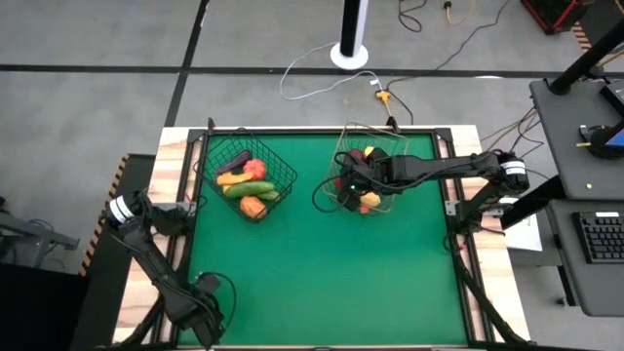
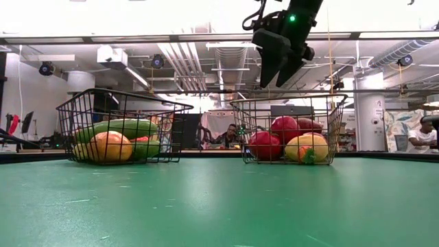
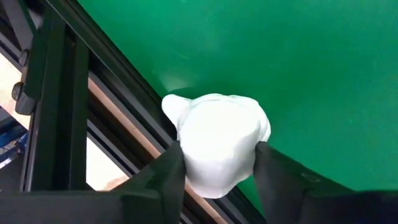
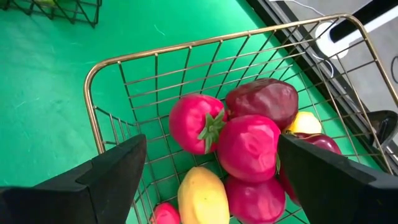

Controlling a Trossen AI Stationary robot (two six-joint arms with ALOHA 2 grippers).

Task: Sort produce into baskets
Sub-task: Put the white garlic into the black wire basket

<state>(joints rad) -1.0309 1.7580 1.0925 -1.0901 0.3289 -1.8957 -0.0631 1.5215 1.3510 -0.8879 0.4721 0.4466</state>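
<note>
My left gripper (image 1: 191,209) is at the table's left edge, shut on a white, lumpy piece of produce (image 3: 221,140). My right gripper (image 1: 343,185) hangs open and empty over the pale wire basket (image 4: 155,53), above its rim in the low view (image 2: 278,68). That basket holds red, dark maroon and yellow produce (image 4: 249,149). The dark wire basket (image 1: 285,168) at the far left holds a green cucumber (image 2: 123,127), orange and yellow pieces. My left gripper pinches the white piece by its two opposite sides (image 3: 186,155) between its two fingers. The piece sticks out past the fingertips, over the table's dark left edge rail (image 3: 74,81). Whether it rests on anything, I cannot tell.
The green table mat (image 1: 322,273) lies bare in front of both baskets. A black frame rail and a wooden border (image 1: 171,166) run along the table's left side. People show in the room beyond the table in the low view (image 2: 232,137).
</note>
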